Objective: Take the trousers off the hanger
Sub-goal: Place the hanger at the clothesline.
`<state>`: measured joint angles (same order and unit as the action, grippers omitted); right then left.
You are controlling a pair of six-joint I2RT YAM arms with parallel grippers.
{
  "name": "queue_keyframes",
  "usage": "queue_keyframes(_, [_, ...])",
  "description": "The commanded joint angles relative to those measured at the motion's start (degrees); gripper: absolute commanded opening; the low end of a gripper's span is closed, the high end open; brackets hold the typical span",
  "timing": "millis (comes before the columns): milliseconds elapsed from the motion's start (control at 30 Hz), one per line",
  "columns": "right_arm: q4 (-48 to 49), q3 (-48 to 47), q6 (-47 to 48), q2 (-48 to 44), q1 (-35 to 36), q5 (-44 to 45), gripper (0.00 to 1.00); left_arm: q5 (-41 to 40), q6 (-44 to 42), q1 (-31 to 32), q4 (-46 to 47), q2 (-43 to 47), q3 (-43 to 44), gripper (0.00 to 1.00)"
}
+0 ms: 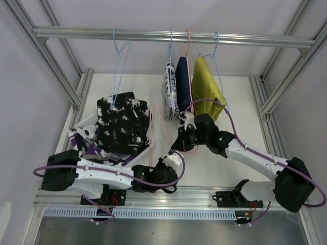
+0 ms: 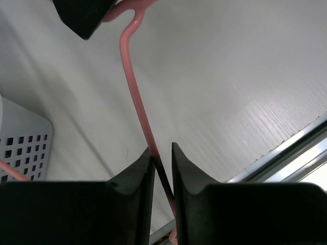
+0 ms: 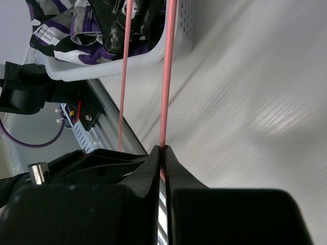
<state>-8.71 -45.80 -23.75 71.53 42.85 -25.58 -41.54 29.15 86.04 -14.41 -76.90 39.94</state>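
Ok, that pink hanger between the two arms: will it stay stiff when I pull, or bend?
The hanger is thin bare wire, so it likely flexes and springs rather than staying rigid. It looks light, carrying no cloth. The smooth wire may twist in the right fingers, which pinch one strand.

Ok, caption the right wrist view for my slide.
Right end effector clamps a thin pink hanger, white plastic basket behind.

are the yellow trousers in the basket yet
No, the yellow trousers hang on a hanger from the rail, beside the navy pair.
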Motion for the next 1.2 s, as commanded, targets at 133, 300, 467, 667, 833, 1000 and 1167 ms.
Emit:
queue_keyframes(133, [1.8,-0.5,-0.3,-3.1,-0.8,-2.8,0.0,-2.0,3.5,0.8,-1.4,-1.9,0.7,0.09])
queue_keyframes(300, [0.4,-0.5,0.2,-3.2,-1.3,-2.6,0.0,-2.9,5.2,2.4,-6.1,-2.3,3.6,0.01])
queue_keyframes(467, [0.4,-0.9,-0.2,-3.8,-1.4,-3.2,0.05,0.0,5.9,3.0,-7.2,-2.4,5.1,0.01])
queue_keyframes(667, [-1.3,-2.3,-0.1,-4.1,-1.5,-3.5,0.23,0.1,7.1,3.7,-8.6,-1.9,5.2,0.01])
queue_keyframes(833, [-2.0,-2.9,-0.2,-4.2,-1.5,-4.0,0.35,0.2,9.2,4.5,-10.6,-2.3,5.1,0.01])
queue_keyframes(1000, [-2.6,-4.3,-0.7,-4.6,-1.5,-4.0,0.47,0.5,12.1,5.1,-12.6,-2.4,4.3,0.01])
queue_keyframes(1167, [-4.6,-6.1,-0.8,-5.1,-1.6,-2.7,0.52,-0.1,14.8,7.0,-16.1,-2.9,5.1,0.01])
